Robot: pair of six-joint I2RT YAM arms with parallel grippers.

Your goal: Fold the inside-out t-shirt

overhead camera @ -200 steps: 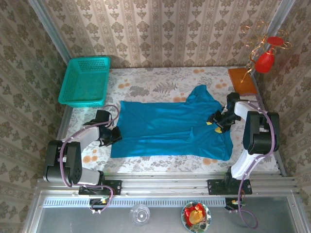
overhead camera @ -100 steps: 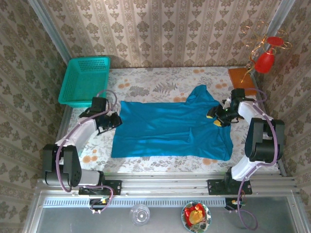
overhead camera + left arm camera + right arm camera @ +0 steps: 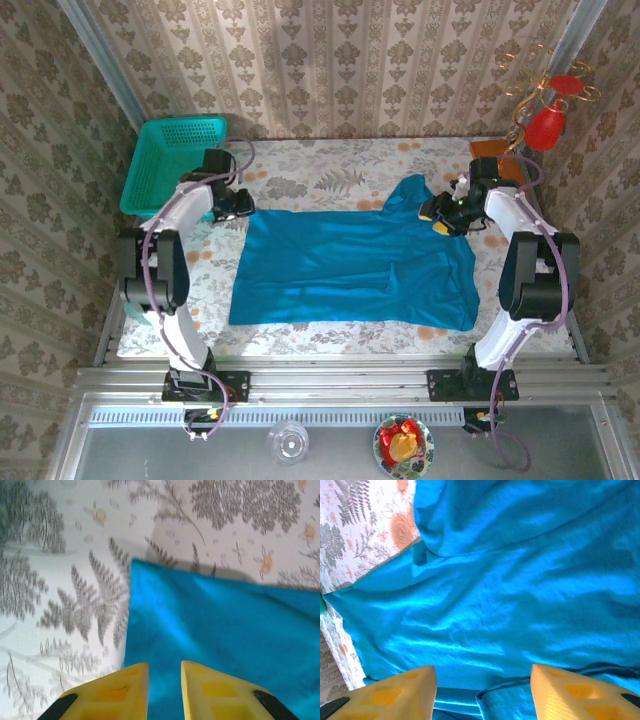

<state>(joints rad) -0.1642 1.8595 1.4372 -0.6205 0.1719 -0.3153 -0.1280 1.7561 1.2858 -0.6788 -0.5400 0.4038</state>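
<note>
The teal-blue t-shirt [image 3: 350, 265] lies spread flat across the floral table, with one part sticking up toward the far right. My left gripper [image 3: 240, 203] hovers at the shirt's far left corner. In the left wrist view its yellow fingertips [image 3: 164, 666] stand a narrow gap apart just above the shirt's [image 3: 225, 625] left edge, with nothing pinched between them. My right gripper [image 3: 437, 213] sits over the shirt's far right part. In the right wrist view its jaws [image 3: 482, 669] are half open above rumpled cloth [image 3: 510, 590] and a dark seam.
A teal-green mesh basket [image 3: 178, 165] stands at the far left, close behind the left arm. A brown board [image 3: 497, 165] and a red ornament [image 3: 548, 125] are at the far right corner. A bowl [image 3: 403, 445] and a glass [image 3: 288, 442] sit below the rail.
My left gripper swung from the shirt's near left side up to its far left corner, and its jaws parted a little. My right gripper moved away along the shirt's right side.
</note>
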